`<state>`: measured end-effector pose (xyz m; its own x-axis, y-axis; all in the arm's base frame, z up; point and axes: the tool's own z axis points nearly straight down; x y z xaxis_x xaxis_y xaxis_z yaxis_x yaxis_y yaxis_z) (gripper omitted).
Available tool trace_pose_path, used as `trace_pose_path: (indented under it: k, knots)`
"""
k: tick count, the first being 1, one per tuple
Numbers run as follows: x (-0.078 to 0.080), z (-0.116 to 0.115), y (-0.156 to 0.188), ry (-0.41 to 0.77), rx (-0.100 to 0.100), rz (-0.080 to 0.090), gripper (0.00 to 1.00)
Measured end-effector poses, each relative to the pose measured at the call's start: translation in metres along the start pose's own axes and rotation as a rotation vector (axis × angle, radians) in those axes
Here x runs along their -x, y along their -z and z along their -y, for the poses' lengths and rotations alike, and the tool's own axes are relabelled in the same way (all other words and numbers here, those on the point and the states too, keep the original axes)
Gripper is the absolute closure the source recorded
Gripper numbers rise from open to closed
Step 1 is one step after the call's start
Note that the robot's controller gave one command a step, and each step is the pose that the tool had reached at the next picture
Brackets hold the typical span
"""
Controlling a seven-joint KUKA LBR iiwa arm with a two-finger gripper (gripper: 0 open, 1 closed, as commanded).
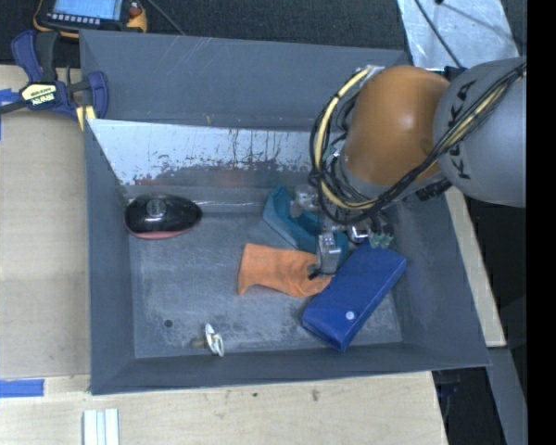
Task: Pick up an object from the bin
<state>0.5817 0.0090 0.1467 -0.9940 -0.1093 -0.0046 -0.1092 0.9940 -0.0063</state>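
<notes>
Pincer [326,256] low at the orange cloth's [273,272] right edge; its state cannot be told; nothing lifted yet.

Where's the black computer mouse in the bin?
In the camera view, the black computer mouse lies at the back left of the bin, by the rear wall, apart from the orange cloth and the gripper to its right.

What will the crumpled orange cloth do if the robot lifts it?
The crumpled orange cloth would probably flop and dangle, since it lies in soft folds. It looks thin, so it is likely light. Lying flat, it probably won't roll.
</notes>
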Motion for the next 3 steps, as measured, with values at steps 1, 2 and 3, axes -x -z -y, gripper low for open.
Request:
trace_pose_path:
  k: [1, 2, 3]
  knots:
    - [0.017, -0.019, -0.023, 0.265, 0.009, 0.001, 0.0]
    - [-0.006, -0.019, -0.048, 0.328, 0.007, 0.001, 0.0]
    - [0.02, -0.036, -0.074, 0.279, 0.007, 0.004, 1.0]
